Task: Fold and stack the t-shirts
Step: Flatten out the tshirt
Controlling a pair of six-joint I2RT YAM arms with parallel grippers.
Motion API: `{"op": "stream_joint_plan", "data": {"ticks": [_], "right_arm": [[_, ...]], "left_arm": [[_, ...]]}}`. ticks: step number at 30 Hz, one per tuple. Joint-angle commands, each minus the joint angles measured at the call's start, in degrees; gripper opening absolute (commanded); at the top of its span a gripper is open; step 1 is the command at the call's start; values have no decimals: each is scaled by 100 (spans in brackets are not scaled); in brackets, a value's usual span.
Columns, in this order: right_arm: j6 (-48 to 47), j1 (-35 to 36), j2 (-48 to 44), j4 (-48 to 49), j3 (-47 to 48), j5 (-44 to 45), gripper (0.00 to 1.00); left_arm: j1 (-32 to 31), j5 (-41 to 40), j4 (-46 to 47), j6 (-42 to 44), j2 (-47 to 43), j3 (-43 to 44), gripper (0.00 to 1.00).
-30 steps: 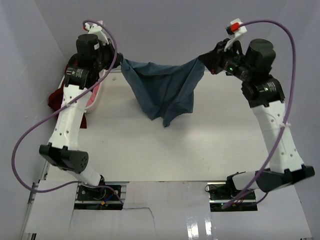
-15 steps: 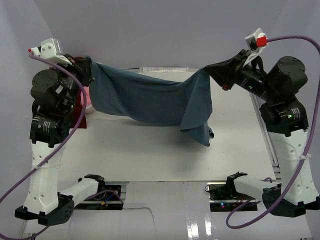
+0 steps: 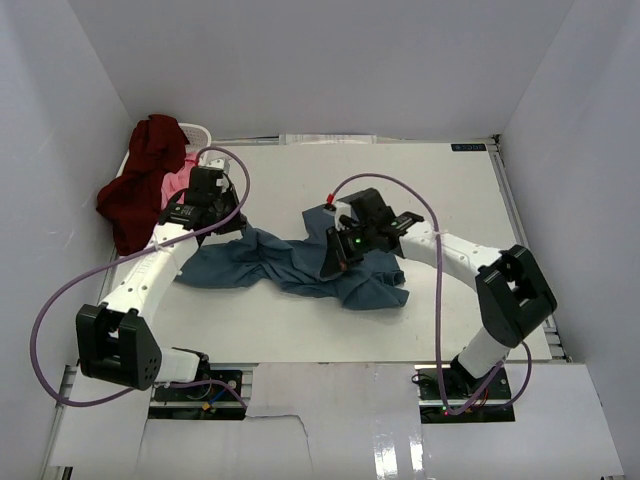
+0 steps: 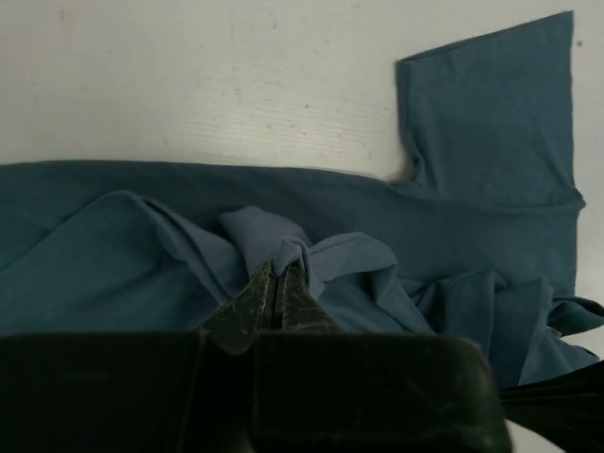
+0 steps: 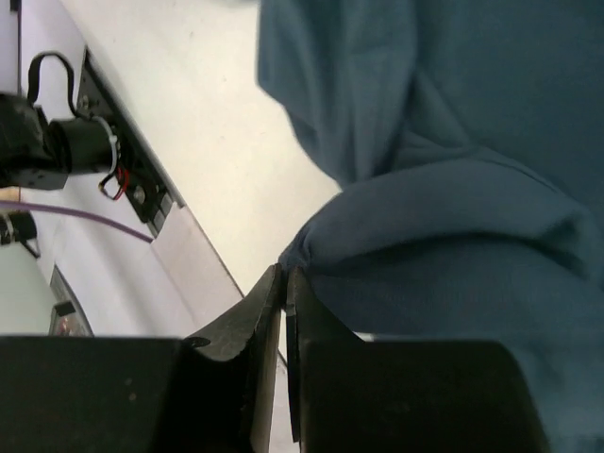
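Observation:
The dusty teal-blue t-shirt (image 3: pixel 270 262) lies crumpled across the middle of the table. My left gripper (image 3: pixel 232 228) is low at its left part, shut on a raised fold of the cloth (image 4: pixel 280 247). A flat sleeve (image 4: pixel 491 113) lies beyond that fold. My right gripper (image 3: pixel 331 266) is at the shirt's middle, shut on a rolled edge of the teal cloth (image 5: pixel 453 245). The dark maroon shirt (image 3: pixel 140 185) and the pink shirt (image 3: pixel 180 183) are heaped at the far left.
The white laundry basket (image 3: pixel 201 132) stands at the back left under the maroon and pink shirts. Walls close the table on the left, back and right. The arm bases and purple cables (image 3: pixel 45 310) sit at the near edge (image 5: pixel 113 151).
Both arms have come down from a high, wide spread. The teal shirt, stretched in the air between them before, now lies bunched on the table with both grippers still pinching it.

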Motion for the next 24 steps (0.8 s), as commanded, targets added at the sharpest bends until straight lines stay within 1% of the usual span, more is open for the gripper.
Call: {"op": "stream_joint_plan", "data": {"ticks": [1,4,7,10,11,12,13,14,16,18,19,21,22,24], "right_arm": [[160,343,-37,826,453,-411,8],[90,450,236,712,797,-420,8],[-77,450,464,712,771,-525,8],[-244,450,491,782,569,-517,18],[-296,450,404,791,508,-308,28],[-375,441,342,774,385,-132,35],[-393,432,255,739,306,61,50],[-419,415,71,712,227,481,57],[-481,388,-167,668,-89,818,75],[-525,362,-545,651,-344,1301,76],[-560,362,-668,685,-659,1442,77],[-569,362,-1098,782,-994,1864,77],[-552,362,-1422,913,-1370,2169,77],[-552,362,-1740,1080,-1732,2347,77]], "left_arm": [[-6,-378,71,-58,-321,156,0],[3,-538,-8,-32,-233,253,0],[3,-583,-26,-23,-137,297,0],[-6,-539,-8,-31,-40,245,0],[3,-513,0,-31,-22,218,0],[3,-512,53,-31,-5,175,0],[-6,-512,71,-31,-5,122,0],[3,-521,88,-31,13,95,0],[-6,-539,97,-14,30,51,0],[3,-565,106,-14,48,-1,0],[3,-565,115,-5,48,-19,0],[3,-548,167,4,57,-89,0],[-6,-539,202,4,66,-133,0],[-6,-513,229,12,92,-151,0]]}}
